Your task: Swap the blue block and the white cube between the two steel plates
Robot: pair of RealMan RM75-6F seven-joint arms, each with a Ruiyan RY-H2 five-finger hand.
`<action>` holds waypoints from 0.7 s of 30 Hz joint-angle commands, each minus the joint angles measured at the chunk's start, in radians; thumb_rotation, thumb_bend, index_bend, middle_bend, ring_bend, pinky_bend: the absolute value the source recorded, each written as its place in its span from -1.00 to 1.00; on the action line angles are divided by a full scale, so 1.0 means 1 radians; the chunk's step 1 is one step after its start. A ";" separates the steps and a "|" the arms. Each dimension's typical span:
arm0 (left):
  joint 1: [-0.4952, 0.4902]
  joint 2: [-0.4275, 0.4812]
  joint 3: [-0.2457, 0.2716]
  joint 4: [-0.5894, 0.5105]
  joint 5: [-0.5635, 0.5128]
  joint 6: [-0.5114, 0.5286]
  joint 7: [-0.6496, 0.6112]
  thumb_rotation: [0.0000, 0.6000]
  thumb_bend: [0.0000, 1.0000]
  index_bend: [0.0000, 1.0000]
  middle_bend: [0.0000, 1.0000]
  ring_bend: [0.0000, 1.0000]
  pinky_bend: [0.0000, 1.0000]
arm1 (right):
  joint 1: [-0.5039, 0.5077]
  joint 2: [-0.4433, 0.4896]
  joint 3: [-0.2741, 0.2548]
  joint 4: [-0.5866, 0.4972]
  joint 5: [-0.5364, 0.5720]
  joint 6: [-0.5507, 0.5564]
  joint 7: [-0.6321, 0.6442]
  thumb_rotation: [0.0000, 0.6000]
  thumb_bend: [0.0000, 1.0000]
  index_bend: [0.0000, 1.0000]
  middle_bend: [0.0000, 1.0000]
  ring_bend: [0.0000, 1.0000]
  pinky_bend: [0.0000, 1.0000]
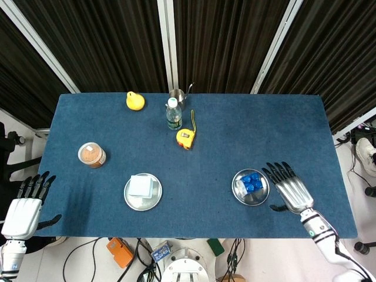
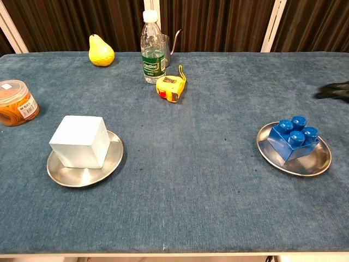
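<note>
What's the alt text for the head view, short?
Seen from above, the right hand hovers open beside the steel plate holding the blue block; the white cube sits on the other plate, and the left hand waits off the table's corner.

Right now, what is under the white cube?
The white cube sits on a steel plate on the blue table. Only the plate's rim shows around it; the part beneath the cube is covered.
</note>
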 commanded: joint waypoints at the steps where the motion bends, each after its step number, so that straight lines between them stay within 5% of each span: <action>1: -0.001 0.000 -0.002 0.000 -0.005 -0.003 0.000 1.00 -0.87 -0.86 -1.00 -1.00 -0.90 | 0.094 -0.053 0.043 0.006 0.096 -0.104 -0.091 0.63 -0.44 -1.00 -1.00 -1.00 -1.00; 10: -0.001 0.001 -0.003 0.001 -0.008 -0.003 -0.004 1.00 -0.87 -0.87 -1.00 -1.00 -0.90 | 0.175 -0.122 0.043 0.067 0.196 -0.185 -0.140 0.64 -0.16 -0.86 -0.90 -1.00 -1.00; 12: 0.000 0.002 -0.003 0.000 -0.007 -0.001 -0.005 1.00 -0.87 -0.86 -1.00 -1.00 -0.90 | 0.183 -0.129 0.037 0.076 0.191 -0.186 -0.131 0.64 -0.13 -0.71 -0.78 -0.94 -1.00; 17: 0.004 0.004 -0.002 0.002 0.001 0.012 -0.013 1.00 -0.87 -0.86 -1.00 -1.00 -0.90 | 0.185 -0.139 0.014 0.098 0.159 -0.157 -0.094 0.99 -0.01 0.15 -0.13 -0.28 -0.67; 21: 0.004 0.005 -0.002 0.002 0.000 0.012 -0.019 1.00 -0.87 -0.87 -1.00 -1.00 -0.90 | 0.179 -0.146 -0.002 0.111 0.119 -0.111 -0.074 1.00 0.01 0.40 0.07 -0.08 -0.52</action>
